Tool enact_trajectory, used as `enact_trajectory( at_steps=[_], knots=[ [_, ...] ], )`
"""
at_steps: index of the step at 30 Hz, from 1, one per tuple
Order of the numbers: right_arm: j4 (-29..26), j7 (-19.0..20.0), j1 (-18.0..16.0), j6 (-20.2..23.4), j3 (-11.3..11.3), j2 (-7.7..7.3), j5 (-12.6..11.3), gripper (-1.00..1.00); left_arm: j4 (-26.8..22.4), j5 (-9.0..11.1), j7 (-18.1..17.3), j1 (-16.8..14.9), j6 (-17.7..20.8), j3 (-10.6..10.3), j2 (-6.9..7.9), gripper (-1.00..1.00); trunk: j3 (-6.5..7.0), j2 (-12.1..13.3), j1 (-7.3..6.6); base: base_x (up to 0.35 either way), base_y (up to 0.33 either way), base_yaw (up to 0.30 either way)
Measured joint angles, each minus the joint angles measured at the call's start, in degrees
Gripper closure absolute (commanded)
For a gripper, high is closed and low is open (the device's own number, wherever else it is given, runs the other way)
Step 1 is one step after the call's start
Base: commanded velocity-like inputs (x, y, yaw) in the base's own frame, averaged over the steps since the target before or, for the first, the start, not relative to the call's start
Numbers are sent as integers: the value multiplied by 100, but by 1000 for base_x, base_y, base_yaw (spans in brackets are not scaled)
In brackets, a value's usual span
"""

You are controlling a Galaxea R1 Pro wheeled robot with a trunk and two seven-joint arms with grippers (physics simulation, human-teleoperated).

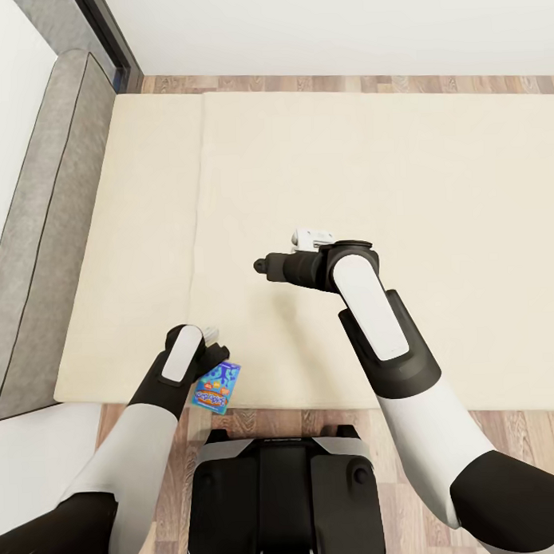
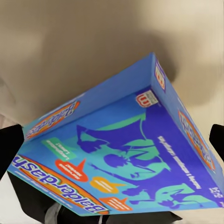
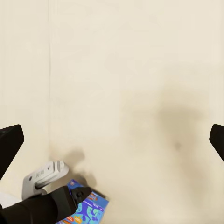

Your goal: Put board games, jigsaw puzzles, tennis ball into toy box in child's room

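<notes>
My left jaws are spread open at the blue "Balderdash" board game over the bed; right jaws spread empty.

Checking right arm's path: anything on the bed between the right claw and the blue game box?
Nothing: head view shows bare cream bed between right claw and blue game box.

Bed: wide, plain cream-beige mattress surface, flat, with one lengthwise seam running toward its left side. Grey padded headboard borders the left edge. Wood-plank floor shows along the near and far edges. Whether the blue board game at the near edge touches the mattress cannot be told.
</notes>
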Motion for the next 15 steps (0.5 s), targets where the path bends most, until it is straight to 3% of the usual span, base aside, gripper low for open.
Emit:
enact_trajectory(
  at_steps=[15],
  knots=[
    [1, 0, 0, -2, 0, 0, -3, -100, 0, 22, 1, 95, -12, -10, -9, -100, 0, 0, 0, 0, 0, 0]
  ],
)
